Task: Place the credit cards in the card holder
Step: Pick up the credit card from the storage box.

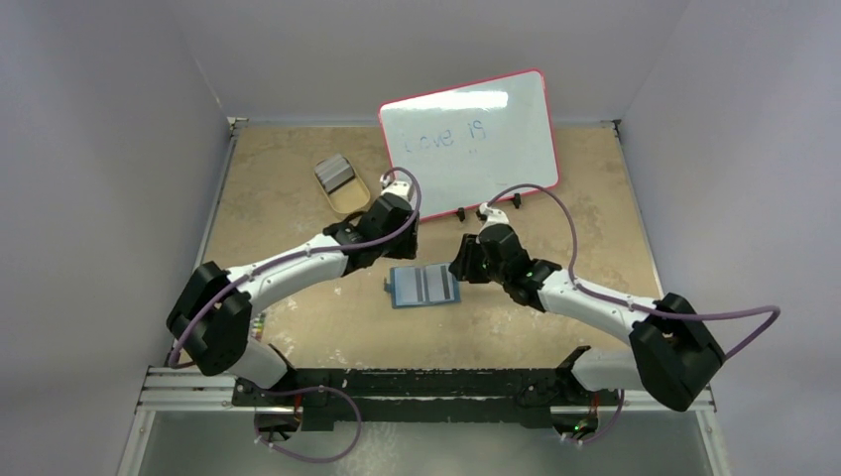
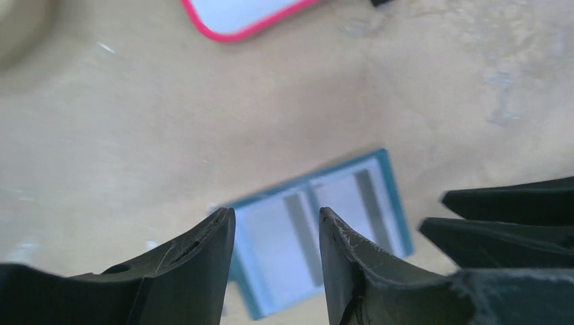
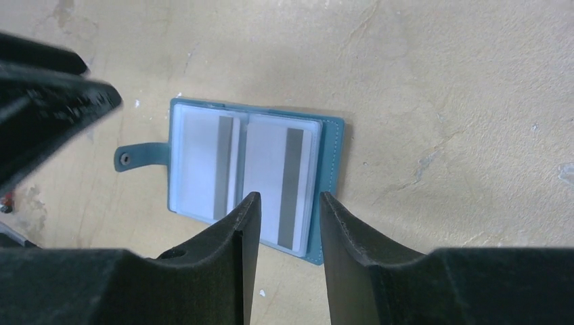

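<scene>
The card holder (image 1: 424, 286) lies opened flat on the tabletop (image 1: 298, 213), near the middle between the two arms, teal cover down and its single snap tab (image 3: 139, 157) sticking out from one side. Two clear pockets sit side by side inside it. Each shows one pale card with a dark stripe, one in the pocket next to the tab (image 3: 200, 162) and one in the other pocket (image 3: 277, 179). At about 10 o'clock from the holder, well apart from it, one tan oval tray (image 1: 349, 198) holds the stack of grey credit cards (image 1: 334, 175); how many are in the stack cannot be told. One pink-framed whiteboard (image 1: 466, 134) with faint writing lies at about 12 to 1 o'clock. The left gripper (image 2: 276, 215) hangs above the holder's 10 o'clock side, its jaws a little apart with nothing between them. The right gripper (image 3: 288, 198) hovers at the holder's 3 o'clock edge, over the pocket farther from the tab, its jaws likewise parted by a narrow gap and gripping nothing.
</scene>
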Tool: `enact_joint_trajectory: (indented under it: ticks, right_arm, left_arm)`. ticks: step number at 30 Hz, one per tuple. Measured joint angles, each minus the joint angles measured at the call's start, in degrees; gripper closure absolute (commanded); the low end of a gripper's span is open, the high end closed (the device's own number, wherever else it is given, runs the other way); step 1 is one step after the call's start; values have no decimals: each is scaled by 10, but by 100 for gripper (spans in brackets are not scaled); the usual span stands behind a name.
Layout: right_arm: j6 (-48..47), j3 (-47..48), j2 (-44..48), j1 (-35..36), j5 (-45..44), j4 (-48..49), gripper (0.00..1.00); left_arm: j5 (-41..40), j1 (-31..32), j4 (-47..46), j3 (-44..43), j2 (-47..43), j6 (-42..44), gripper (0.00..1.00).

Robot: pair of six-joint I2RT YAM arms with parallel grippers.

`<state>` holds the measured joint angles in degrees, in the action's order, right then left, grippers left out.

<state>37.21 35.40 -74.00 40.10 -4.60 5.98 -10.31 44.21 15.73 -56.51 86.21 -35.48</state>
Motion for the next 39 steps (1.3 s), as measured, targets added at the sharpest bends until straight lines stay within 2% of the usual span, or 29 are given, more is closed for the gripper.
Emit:
enact_joint_trajectory:
  ticks: [7, 10, 13, 17, 27, 39]
  right_arm:
    - [-8, 4, 26, 0, 8, -2, 60]
    - [-9, 6, 30, 0, 12, -5, 60]
    - [-13, 17, 30, 0, 12, -16, 60]
    - [-16, 37, 31, 0, 11, -28, 60]
    - [-21, 57, 58, 0, -5, -73, 60]
    - [-21, 58, 63, 0, -9, -90, 60]
  left_arm:
    - [-61, -42, 66, -45, -19, 188, 48]
    - [-59, -100, 84, -74, -18, 246, 47]
    - [-75, -141, 102, -126, -3, 301, 47]
    - [-127, -158, 114, -219, 56, 370, 47]
    - [-128, -259, 115, -358, 229, 451, 46]
    - [-138, -266, 132, -411, 316, 532, 42]
